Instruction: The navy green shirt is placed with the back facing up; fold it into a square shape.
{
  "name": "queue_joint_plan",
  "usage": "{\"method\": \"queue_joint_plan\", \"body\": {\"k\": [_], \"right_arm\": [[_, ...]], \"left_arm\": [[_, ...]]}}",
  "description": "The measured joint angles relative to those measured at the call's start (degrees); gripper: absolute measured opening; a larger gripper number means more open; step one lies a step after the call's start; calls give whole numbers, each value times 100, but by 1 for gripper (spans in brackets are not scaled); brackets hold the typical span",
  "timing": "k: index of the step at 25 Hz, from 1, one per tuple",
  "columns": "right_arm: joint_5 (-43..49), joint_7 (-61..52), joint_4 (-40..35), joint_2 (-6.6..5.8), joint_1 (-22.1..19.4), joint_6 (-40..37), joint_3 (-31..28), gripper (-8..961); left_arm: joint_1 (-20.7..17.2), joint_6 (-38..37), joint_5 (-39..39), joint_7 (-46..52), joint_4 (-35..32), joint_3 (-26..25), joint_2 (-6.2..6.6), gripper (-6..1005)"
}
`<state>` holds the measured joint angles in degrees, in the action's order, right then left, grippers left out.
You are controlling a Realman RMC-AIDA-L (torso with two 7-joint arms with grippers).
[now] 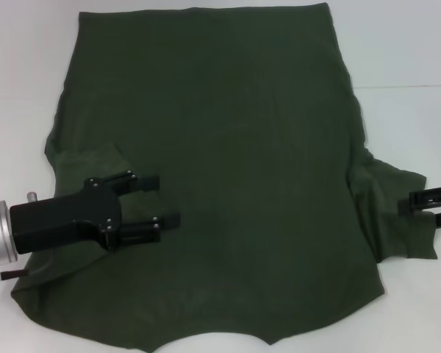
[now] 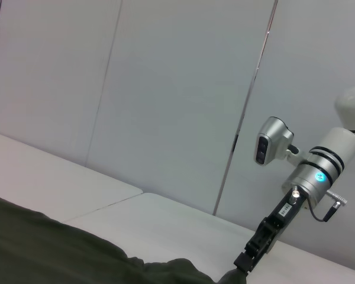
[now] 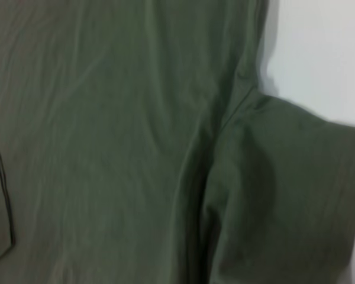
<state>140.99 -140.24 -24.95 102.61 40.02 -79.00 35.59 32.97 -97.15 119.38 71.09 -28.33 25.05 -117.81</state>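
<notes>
No readable writing on navy green shirt, plain side up.

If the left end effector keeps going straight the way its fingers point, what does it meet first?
Only the shirt: the open left end effector points across its middle, toward the far sleeve. Its height above the cloth is unclear.

The head camera looks steeply down from above on the shirt spread over the white counter, with both arms in frame. The left wrist camera sits low, facing sideways across the counter to the right claw and the grey wall. The right wrist camera looks down, close over the shirt's sleeve, also seen from the head.
</notes>
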Motion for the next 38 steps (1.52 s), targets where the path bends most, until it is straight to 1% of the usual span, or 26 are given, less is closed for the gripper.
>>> {"method": "queue_joint_plan", "body": {"k": [6, 16, 21, 27, 32, 38], "right_arm": [[-2, 109, 53, 64, 23, 132, -39, 944], [-9, 163, 80, 104, 50, 151, -68, 935], [-11, 168, 121, 100, 67, 134, -56, 917], [-10, 131, 122, 58, 65, 61, -70, 896], [-12, 125, 131, 56, 68, 44, -44, 879], [-12, 122, 131, 56, 68, 16, -65, 680]], "left_arm": [[-2, 7, -28, -16, 27, -1, -3, 860], [7, 53, -39, -15, 30, -1, -4, 861], [18, 84, -39, -20, 30, -1, -4, 861], [57, 100, -26, -23, 29, -1, -5, 860], [66, 103, -20, -30, 29, -1, -14, 860], [68, 109, -26, -27, 30, -1, -13, 860]]}}
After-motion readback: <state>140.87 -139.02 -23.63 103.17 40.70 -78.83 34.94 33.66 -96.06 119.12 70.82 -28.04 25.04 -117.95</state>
